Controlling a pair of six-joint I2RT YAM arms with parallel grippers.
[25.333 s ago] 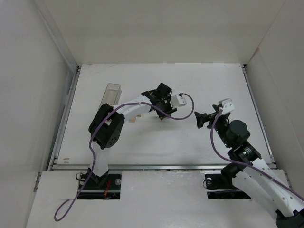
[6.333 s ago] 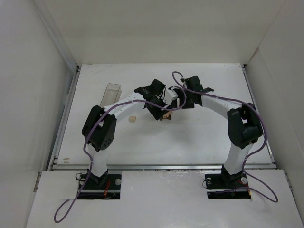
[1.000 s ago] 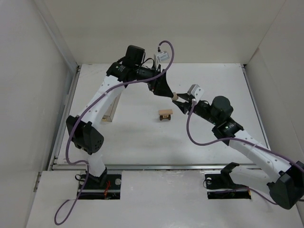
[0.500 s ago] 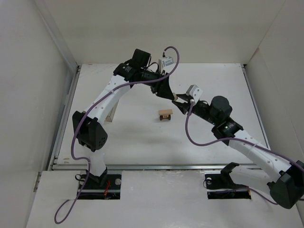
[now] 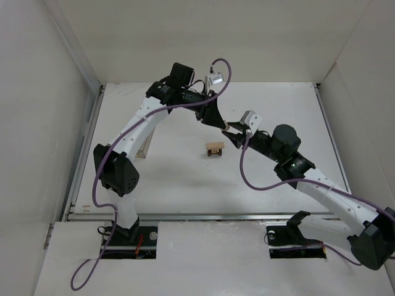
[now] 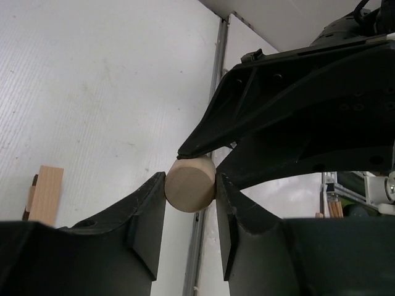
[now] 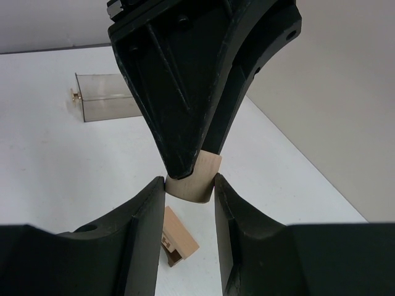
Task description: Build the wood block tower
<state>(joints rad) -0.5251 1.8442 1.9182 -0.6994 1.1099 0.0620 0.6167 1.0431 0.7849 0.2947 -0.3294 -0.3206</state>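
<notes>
A pale wooden cylinder (image 6: 190, 184) hangs in mid-air above the table, gripped from two sides. My left gripper (image 6: 190, 182) is shut on its round sides. My right gripper (image 7: 190, 182) is shut on it too, with the left gripper's black fingers (image 7: 185, 123) coming down over the cylinder (image 7: 197, 180). In the top view the two grippers meet at the cylinder (image 5: 227, 129). The wood block tower (image 5: 215, 148) stands on the table just below and left of them, a tan bar on a dark brown block (image 7: 179, 239).
A clear plastic box (image 7: 102, 105) lies at the table's left, partly hidden behind the left arm (image 5: 143, 150) in the top view. White walls close in the table on three sides. A metal rail (image 5: 210, 216) runs along the near edge.
The left gripper has moved up from the tower and shut on the cylinder, and the right gripper has moved over and shut on it too. The tower has stayed where it was.
</notes>
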